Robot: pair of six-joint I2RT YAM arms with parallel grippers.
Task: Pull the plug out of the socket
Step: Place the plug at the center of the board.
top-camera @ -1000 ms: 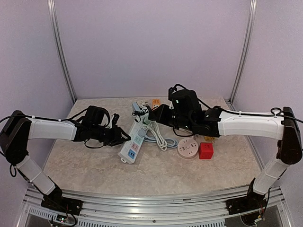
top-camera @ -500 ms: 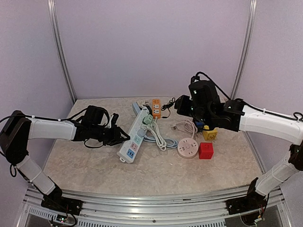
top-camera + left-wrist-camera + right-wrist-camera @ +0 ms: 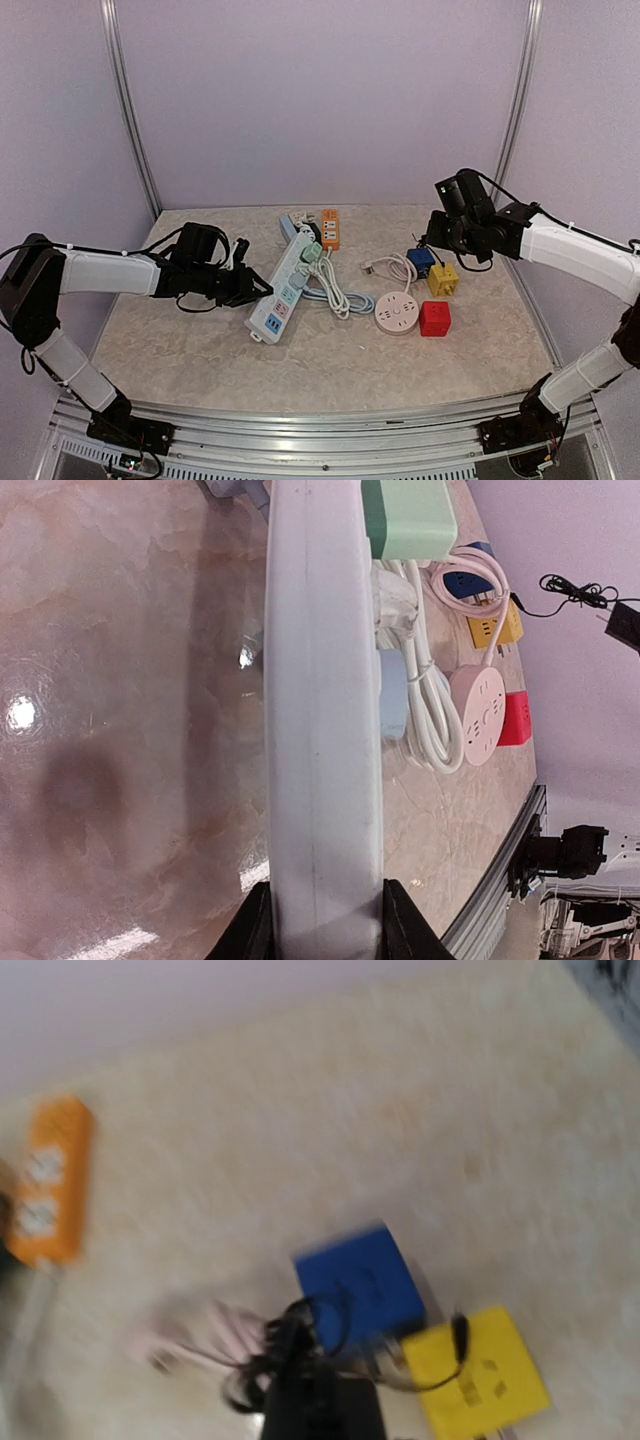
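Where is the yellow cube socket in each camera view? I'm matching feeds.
Top external: yellow cube right of centre, behind the red cube.
Left wrist: upper right, past the white power strip.
Right wrist: bottom right.
Shared landmark: blue cube beside it.

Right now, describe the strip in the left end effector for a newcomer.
On the beige marbled tabletop, look centre-left. The long white plastic power strip lies diagonally there, gripped by the left end effector. It is far longer than the orange strip behind it.
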